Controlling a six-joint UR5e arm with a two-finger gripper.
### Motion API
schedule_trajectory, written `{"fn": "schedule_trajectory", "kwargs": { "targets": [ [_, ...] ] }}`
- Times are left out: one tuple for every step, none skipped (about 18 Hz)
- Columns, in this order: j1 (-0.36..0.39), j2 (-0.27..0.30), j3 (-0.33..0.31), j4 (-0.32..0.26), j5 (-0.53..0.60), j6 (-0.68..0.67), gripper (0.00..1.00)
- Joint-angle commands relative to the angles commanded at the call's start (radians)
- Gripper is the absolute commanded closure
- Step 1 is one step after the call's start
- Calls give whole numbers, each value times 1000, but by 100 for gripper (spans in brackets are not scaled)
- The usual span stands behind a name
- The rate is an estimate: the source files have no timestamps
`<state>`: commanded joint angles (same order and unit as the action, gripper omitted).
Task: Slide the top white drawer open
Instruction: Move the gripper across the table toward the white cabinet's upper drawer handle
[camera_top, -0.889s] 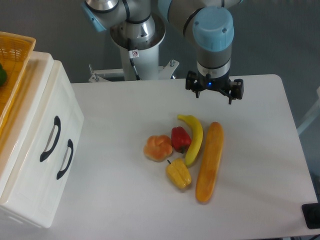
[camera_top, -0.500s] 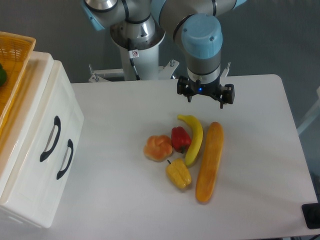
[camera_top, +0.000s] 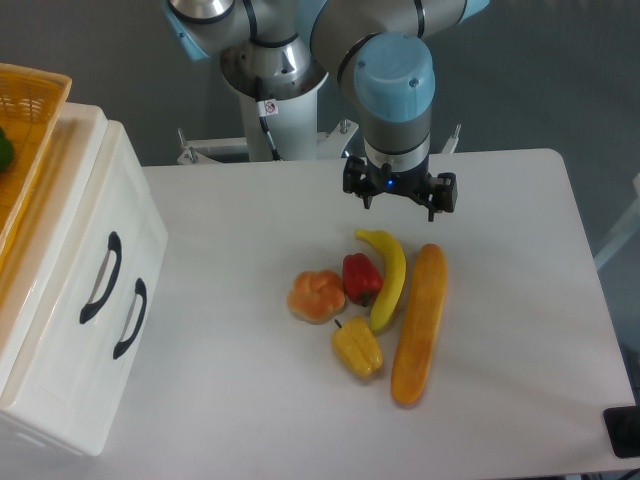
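The gripper (camera_top: 400, 197) hangs in the upper middle of the frame, its two fingers spread apart and holding nothing, just above the banana (camera_top: 386, 275). The top drawer (camera_top: 85, 262) sits closed at the left edge, well apart from it.

A single fixed camera looks steeply down on the white bench (camera_top: 250, 420) from its near side, facing the robot's base (camera_top: 272, 75) at the far edge. It stands at middle distance: nearly the whole benchtop fits, while the white cabinet (camera_top: 75, 300) at the left is cut by the frame's edge. No second view exists to share ground.
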<state>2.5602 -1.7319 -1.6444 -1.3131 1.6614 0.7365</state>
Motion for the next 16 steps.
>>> {"fn": "schedule_trajectory", "kwargs": {
  "targets": [
    [-2, 0, -2, 0, -8, -12, 0],
    [-3, 0, -2, 0, -9, -29, 0],
    [-5, 0, -2, 0, -11, -61, 0],
    [-8, -3, -2, 0, -12, -106, 0],
    [-11, -6, -3, 0, -11, -138, 0],
    [-27, -11, 0, 0, -11, -156, 0],
    [-43, -11, 5, -3, -12, -175, 0],
    [-54, -12, 5, -5, -20, -216, 0],
    [-60, -14, 6, -6, -46, -254, 0],
    [-64, -14, 6, -6, -86, -281, 0],
    [-66, -15, 6, -8, -116, -296, 0],
    [-66, -15, 6, -9, -136, -307, 0],
    [-71, -15, 6, -9, -153, -322, 0],
    [-74, -15, 6, -9, -173, -342, 0],
    [-74, -15, 8, -9, -196, -359, 0],
    [-74, -17, 11, -8, -225, -370, 0]
  ]
}}
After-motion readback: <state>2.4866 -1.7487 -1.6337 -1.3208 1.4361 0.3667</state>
